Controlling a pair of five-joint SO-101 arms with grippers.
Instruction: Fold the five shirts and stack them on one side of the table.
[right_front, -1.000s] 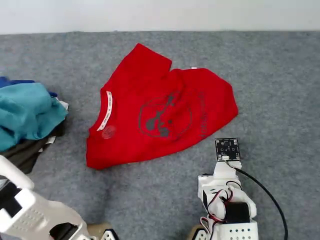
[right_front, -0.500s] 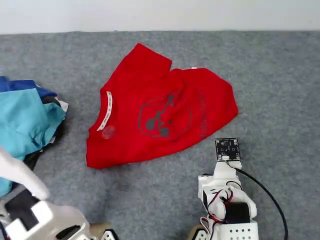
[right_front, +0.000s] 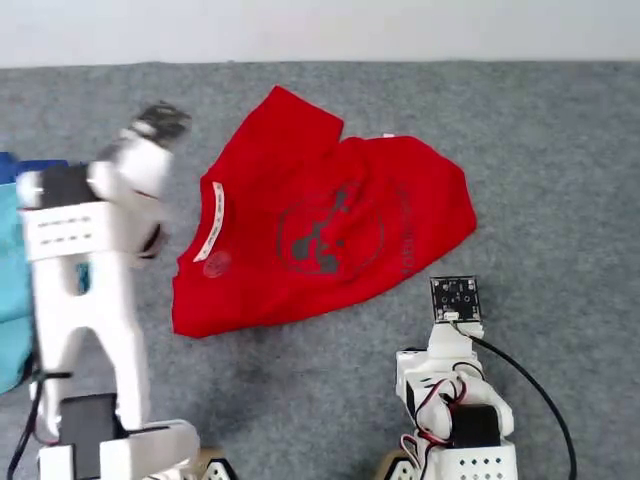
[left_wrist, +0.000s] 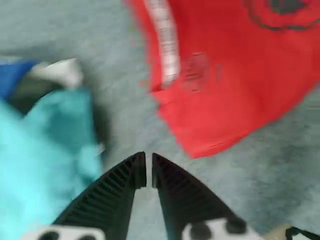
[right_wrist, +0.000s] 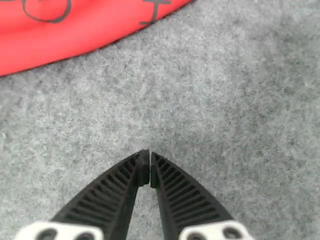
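One red shirt lies spread open and a little rumpled in the middle of the grey, felt-like surface. A white wall runs along the far edge. A heap of other shirts sits off to the side, with a teal shirt on top and a blue shirt behind it.

The left arm stands tall, its wrist bent over the strip of bare surface between the heap and the red shirt. The left jaws are nearly closed, with a thin slit between them and nothing held. The teal shirt is just to one side of their tips and the red shirt's collar edge ahead on the other.

The right arm sits low and folded. The right jaws are closed tip to tip and empty, above bare surface. The red shirt's hem lies ahead of them.
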